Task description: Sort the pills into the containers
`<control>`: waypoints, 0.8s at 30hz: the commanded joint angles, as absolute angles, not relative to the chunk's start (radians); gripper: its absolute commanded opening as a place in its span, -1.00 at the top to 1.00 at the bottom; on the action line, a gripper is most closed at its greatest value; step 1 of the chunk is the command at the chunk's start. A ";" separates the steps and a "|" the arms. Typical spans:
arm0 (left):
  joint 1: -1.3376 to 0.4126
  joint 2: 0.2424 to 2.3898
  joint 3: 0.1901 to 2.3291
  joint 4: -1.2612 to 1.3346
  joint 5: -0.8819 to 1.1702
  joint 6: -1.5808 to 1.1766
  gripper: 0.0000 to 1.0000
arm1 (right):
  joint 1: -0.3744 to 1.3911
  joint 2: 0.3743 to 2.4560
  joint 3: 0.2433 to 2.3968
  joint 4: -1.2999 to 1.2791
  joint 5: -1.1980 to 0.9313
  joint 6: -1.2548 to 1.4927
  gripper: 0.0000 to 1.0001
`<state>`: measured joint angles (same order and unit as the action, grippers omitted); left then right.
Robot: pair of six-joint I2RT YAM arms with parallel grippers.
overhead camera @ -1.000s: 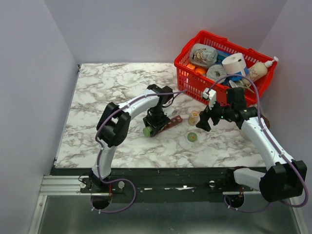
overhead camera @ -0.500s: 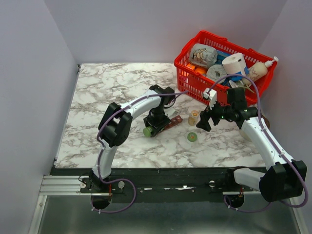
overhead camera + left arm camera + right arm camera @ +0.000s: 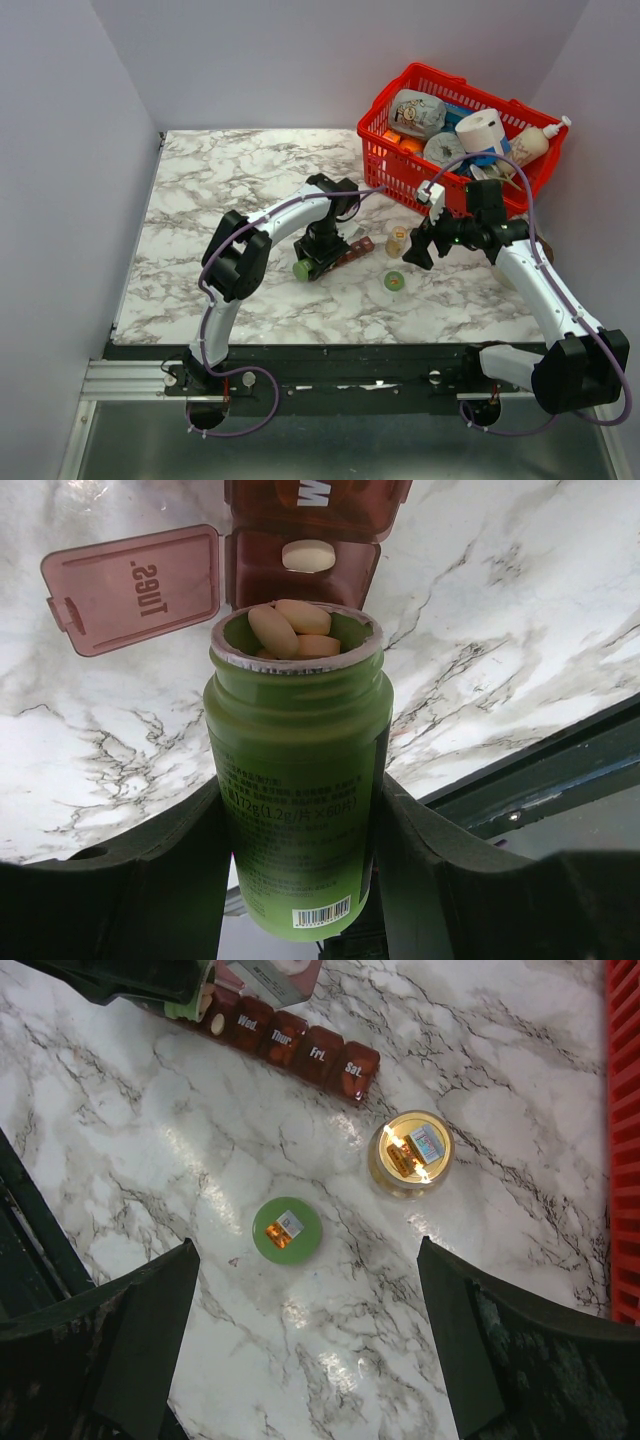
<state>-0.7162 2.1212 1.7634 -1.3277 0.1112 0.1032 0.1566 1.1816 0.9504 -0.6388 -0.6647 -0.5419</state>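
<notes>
Open across the bare desk to the left and far left. Blocked at the far right corner by the red basket, heaped above its rim. Obstructed at mid-desk by the containers, one lid folded out flat; overhung at their left end by the left tool, clamped on the green bottle. Passable under the wide-spread right tool between green cap and small jar, standing apart. Narrow between small jar and the containers' Sat. end.
</notes>
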 commanded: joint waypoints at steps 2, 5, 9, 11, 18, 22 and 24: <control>-0.726 2.106 1.786 -1.365 0.098 0.084 1.00 | 0.149 1.172 0.969 -0.660 -0.693 -0.549 -0.99; -0.726 2.106 1.772 -1.368 0.103 0.078 1.00 | 0.150 1.173 0.971 -0.660 -0.693 -0.551 -0.99; -0.726 2.114 1.770 -1.368 0.104 0.075 1.00 | 0.149 1.177 0.971 -0.660 -0.693 -0.551 -0.99; -0.726 2.118 1.772 -1.371 0.104 0.075 1.00 | 0.150 1.178 0.971 -0.661 -0.695 -0.551 -0.99; -0.727 2.111 1.799 -1.365 0.081 0.078 1.00 | 0.149 1.183 0.971 -0.663 -0.693 -0.551 -0.99; -0.726 2.074 1.799 -1.319 0.089 0.097 1.00 | 0.147 1.184 0.969 -0.661 -0.690 -0.554 -0.99; -0.726 2.057 1.776 -1.293 0.103 0.097 1.00 | 0.147 1.187 0.971 -0.663 -0.689 -0.552 -0.99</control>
